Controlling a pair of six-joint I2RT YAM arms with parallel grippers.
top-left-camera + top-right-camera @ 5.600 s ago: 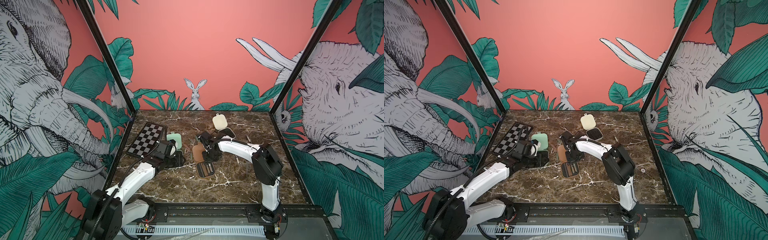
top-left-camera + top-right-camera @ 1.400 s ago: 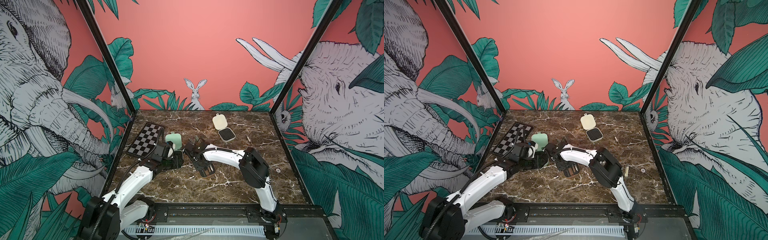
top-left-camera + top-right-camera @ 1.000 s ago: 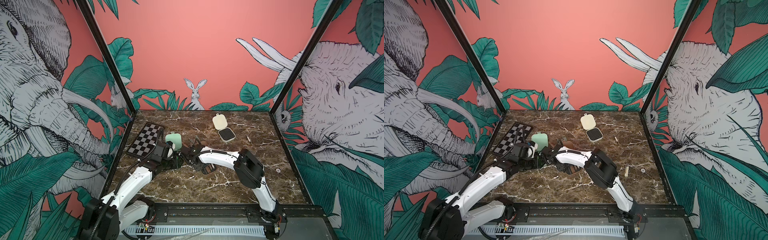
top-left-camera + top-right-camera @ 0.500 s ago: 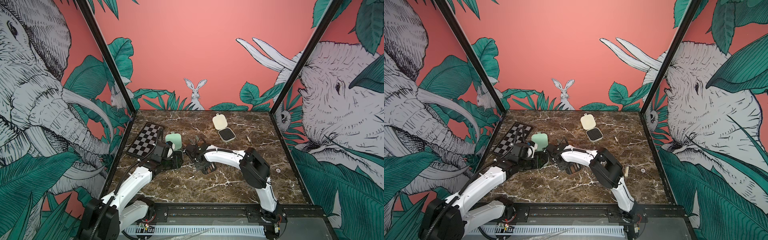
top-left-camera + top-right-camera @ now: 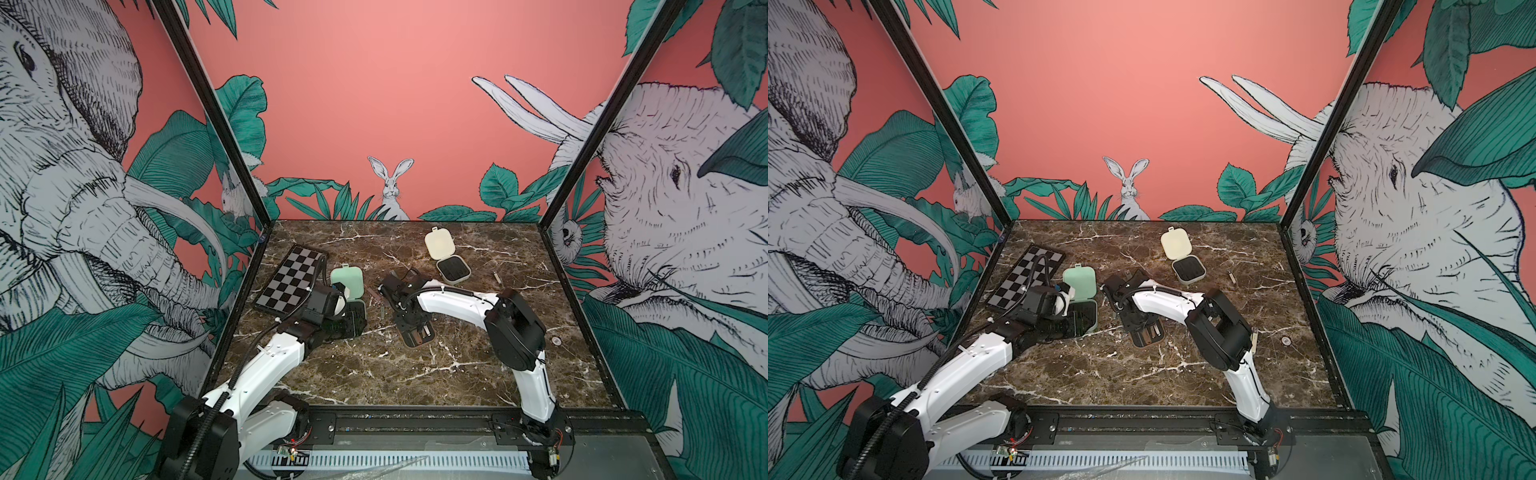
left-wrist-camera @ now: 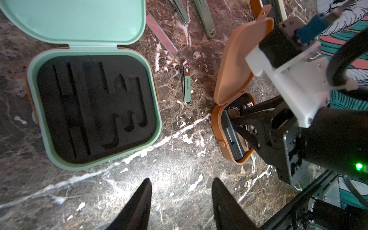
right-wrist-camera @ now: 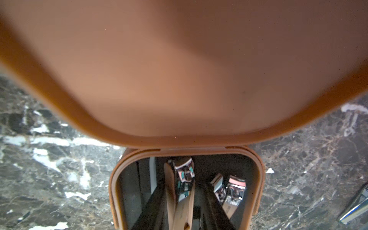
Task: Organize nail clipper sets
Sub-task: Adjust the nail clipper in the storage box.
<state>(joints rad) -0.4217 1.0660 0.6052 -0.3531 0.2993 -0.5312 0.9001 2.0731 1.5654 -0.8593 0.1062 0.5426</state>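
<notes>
The brown case lies open mid-table, its lid standing up. My right gripper reaches down into the case base. Its jaws are open around a slim brown tool, with a gap on one side. Two clippers sit in the insert beside it. The mint green case lies open with empty slots, lid flat behind it. A mint clipper rests on the marble between the two cases. My left gripper hovers open and empty over bare marble in front of them. The cream case lies open at the back.
A black-and-grey checkerboard lies at the back left. Loose green tools and a reddish file lie to the right of the mint case's lid. A small tool and a small round piece lie to the right.
My right gripper has moved slightly right and forward, still over the brown case. The left arm has stayed still.
</notes>
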